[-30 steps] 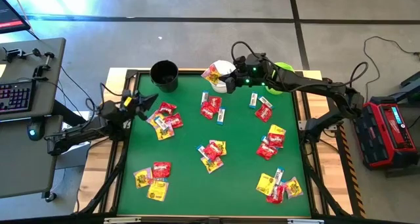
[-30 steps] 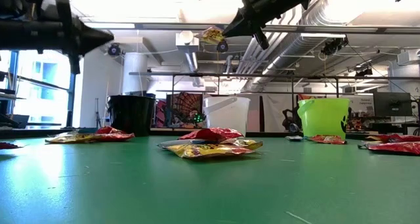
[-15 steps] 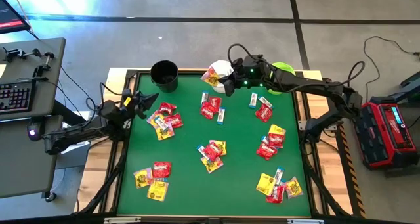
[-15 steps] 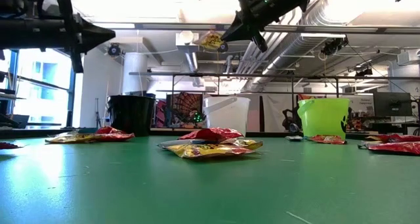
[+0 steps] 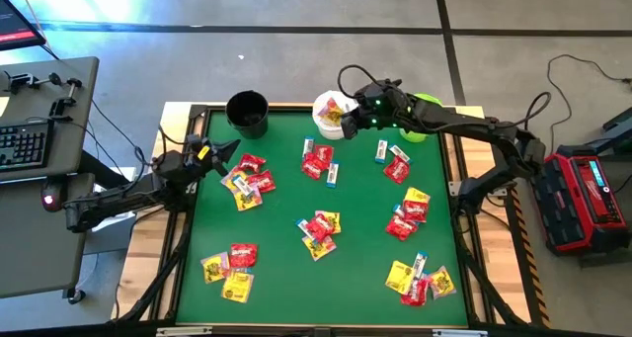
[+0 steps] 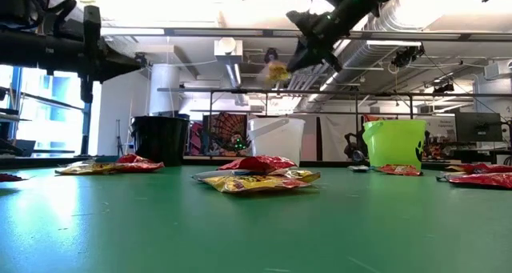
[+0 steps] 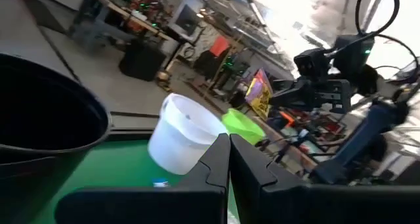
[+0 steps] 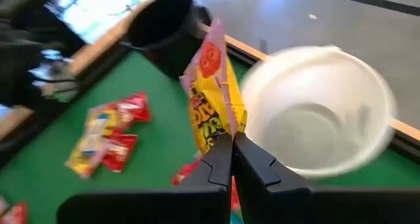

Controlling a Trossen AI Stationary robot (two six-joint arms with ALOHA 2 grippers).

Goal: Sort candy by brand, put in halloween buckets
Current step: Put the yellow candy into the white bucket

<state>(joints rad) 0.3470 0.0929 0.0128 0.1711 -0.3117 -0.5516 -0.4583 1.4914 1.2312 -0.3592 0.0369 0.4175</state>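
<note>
One yellow packet (image 8: pixel 213 106), print unreadable, hangs pinched in the closed right gripper (image 8: pixel 231 140) above the white bucket (image 8: pixel 315 119).

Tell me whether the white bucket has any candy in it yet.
Empty, as far as shown: the right wrist view looks into the white bucket and its floor is bare. The right gripper holds a yellow packet beside its rim.

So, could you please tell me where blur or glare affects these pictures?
Low view: bright ceiling glare washes out the top, and the yellow packet held by the right end effector is smeared by motion. Right wrist view: the white bucket and table candy look soft. Left wrist view: the background is blown out at upper right.
</note>
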